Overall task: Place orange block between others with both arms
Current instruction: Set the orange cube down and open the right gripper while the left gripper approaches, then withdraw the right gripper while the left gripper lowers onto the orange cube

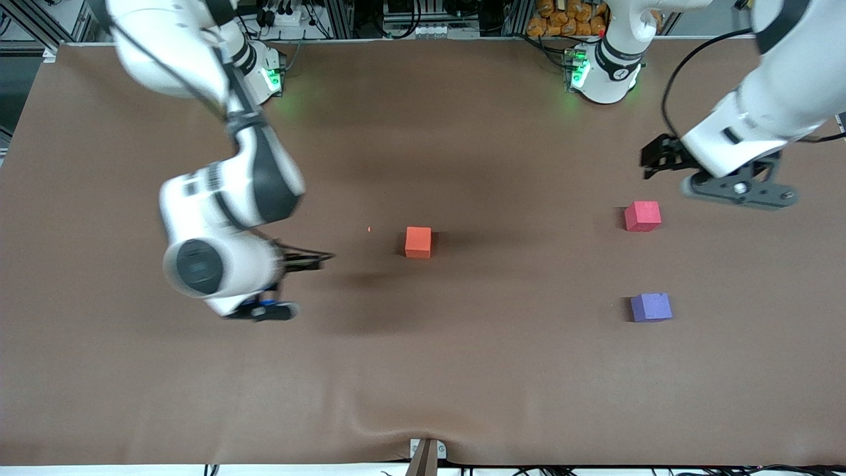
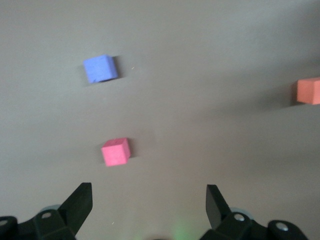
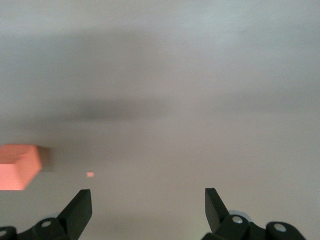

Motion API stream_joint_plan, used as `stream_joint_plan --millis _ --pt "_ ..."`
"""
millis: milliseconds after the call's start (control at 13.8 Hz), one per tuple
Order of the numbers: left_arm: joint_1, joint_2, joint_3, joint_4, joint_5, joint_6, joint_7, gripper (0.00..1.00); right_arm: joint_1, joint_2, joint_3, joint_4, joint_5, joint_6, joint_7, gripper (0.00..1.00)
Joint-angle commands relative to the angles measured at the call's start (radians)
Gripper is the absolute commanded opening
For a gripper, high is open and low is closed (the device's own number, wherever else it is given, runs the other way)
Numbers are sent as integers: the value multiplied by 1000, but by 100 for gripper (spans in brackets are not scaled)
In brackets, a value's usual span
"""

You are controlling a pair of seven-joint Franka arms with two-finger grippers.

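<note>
The orange block [image 1: 418,242] [image 3: 20,166] [image 2: 308,91] rests on the brown cloth near the table's middle, touched by nothing. Toward the left arm's end lie the others. The red-pink block [image 1: 642,216] [image 2: 116,151] is farther from the front camera than the purple block [image 1: 651,307] [image 2: 101,68], with bare cloth between them. My right gripper [image 1: 316,260] [image 3: 148,202] is open and empty over the cloth, on the right arm's side of the orange block. My left gripper [image 1: 655,158] [image 2: 149,200] hangs open and empty over the cloth just by the red-pink block.
A tiny orange crumb [image 1: 369,229] [image 3: 90,174] lies on the cloth between the right gripper and the orange block. The brown cloth [image 1: 462,370] covers the whole table. A clamp [image 1: 426,453] sits at its front edge.
</note>
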Motion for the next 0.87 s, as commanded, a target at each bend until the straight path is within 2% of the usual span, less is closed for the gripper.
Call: stream_joint_plan --millis 0,362,579,652,797 --pt "-95 75 -1 50 15 31 -122 100 -56 -63 11 -85 -88 9 -111 100" --pt "-294 190 4 68 32 100 -434 100 -154 -203 11 -304 -118 126 -315 100" --pt "-367 280 4 100 32 169 -552 100 -204 -348 11 -513 -118 253 -388 100" --pt "-385 319 8 125 32 192 -548 100 -218 -382 9 -554 -118 276 -401 100" --pt "-408 392 8 169 30 238 -578 100 -226 -412 6 -553 -127 255 -407 100"
